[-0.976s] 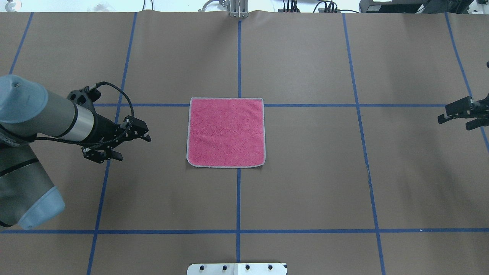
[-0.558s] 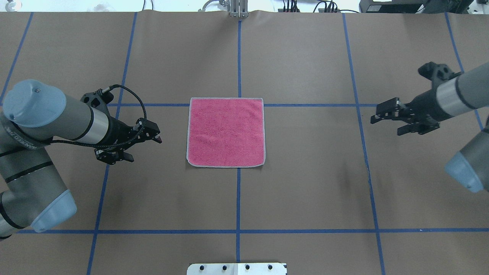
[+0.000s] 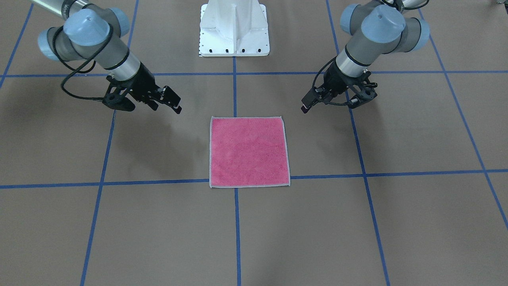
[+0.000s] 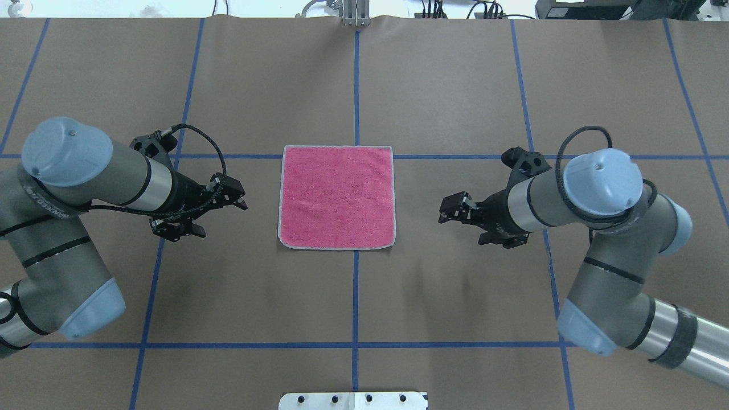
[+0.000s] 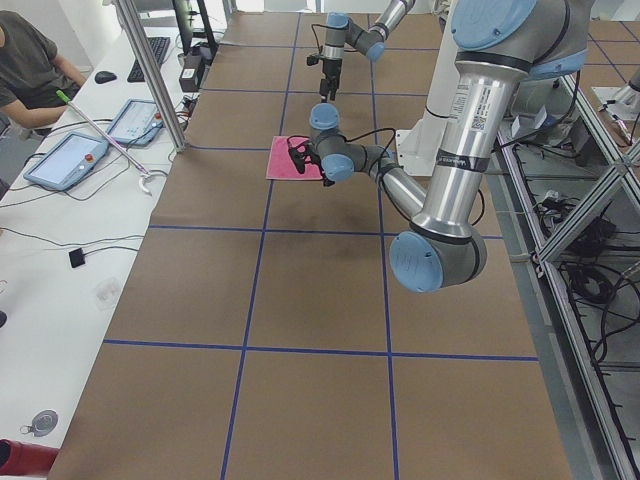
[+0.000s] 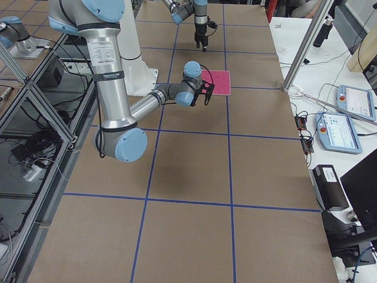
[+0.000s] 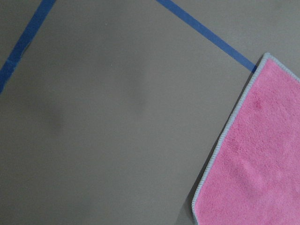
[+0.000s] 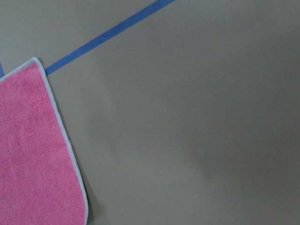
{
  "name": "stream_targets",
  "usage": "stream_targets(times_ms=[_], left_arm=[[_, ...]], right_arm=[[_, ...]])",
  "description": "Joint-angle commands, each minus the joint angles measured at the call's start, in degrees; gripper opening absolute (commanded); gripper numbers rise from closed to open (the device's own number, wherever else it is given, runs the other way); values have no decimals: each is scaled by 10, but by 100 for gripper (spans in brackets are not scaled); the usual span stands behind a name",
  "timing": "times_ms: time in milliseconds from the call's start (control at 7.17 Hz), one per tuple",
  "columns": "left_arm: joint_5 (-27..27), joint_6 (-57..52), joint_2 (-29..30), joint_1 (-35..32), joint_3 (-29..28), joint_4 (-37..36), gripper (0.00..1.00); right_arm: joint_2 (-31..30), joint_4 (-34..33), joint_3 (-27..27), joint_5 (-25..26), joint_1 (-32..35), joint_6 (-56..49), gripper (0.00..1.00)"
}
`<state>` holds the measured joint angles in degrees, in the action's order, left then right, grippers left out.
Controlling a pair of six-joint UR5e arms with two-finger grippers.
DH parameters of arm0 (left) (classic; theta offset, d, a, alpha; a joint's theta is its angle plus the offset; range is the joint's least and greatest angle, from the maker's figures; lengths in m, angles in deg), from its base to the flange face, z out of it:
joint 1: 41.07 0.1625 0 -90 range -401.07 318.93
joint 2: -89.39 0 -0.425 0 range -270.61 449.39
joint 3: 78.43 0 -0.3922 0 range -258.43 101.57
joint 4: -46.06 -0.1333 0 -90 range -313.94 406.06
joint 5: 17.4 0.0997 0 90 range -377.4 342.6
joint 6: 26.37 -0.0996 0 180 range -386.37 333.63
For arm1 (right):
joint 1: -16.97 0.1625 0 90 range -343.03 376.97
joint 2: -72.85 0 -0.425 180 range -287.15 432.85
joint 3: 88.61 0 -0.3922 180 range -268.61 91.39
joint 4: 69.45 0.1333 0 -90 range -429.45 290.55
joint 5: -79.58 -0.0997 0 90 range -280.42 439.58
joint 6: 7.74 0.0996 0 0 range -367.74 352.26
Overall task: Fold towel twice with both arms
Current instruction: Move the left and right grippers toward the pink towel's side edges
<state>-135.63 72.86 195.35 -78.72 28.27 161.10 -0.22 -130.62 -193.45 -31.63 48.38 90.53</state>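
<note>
The towel [image 4: 336,196] lies flat and unfolded at the table's centre, pink face up, with a light grey border; it also shows as the towel [image 3: 248,151]. My left gripper [image 4: 222,218] hovers open just left of it, fingers apart and empty. Open as well, my right gripper [image 4: 462,228] hangs a short way off the towel's right edge. Facing the robot, the left gripper [image 3: 329,106] and right gripper [image 3: 166,108] flank the towel's near-robot side. Each wrist view catches one towel edge and corner [image 7: 253,159] [image 8: 33,154]; no fingers show there.
Blue tape lines [image 4: 356,85] grid the brown table cover. The white pedestal base [image 3: 234,28] stands at the robot's side. A side bench with tablets [image 5: 65,160] and a seated person [image 5: 30,60] runs along the far table edge, with metal posts [image 6: 306,44].
The right arm swept in from the table's right edge to beside the towel. The left arm crept a little closer to the towel. The towel has not moved.
</note>
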Motion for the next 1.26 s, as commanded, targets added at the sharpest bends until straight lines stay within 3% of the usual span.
stream_targets(times_ms=[0, 279, 418, 558, 697, 837, 1116], left_arm=[[0, 0, 5, 1, -3, 0, 100], [1, 0, 7, 3, -8, 0, 100], [1, 0, 10, 4, -11, 0, 100], [1, 0, 10, 4, -11, 0, 100], [1, 0, 10, 5, -11, 0, 100], [1, 0, 9, 6, -11, 0, 100], [1, 0, 8, 7, -11, 0, 100]], right_arm=[[113, -118, 38, 37, -42, 101, 89], [124, -118, 60, 90, -68, 104, 86], [128, -117, 75, 92, -68, 112, 80], [135, -116, 82, 92, -68, 114, 66], [140, -115, 96, 92, -68, 114, 58], [150, -115, 109, 92, -68, 114, 58], [146, -117, 110, 92, -68, 115, 44]])
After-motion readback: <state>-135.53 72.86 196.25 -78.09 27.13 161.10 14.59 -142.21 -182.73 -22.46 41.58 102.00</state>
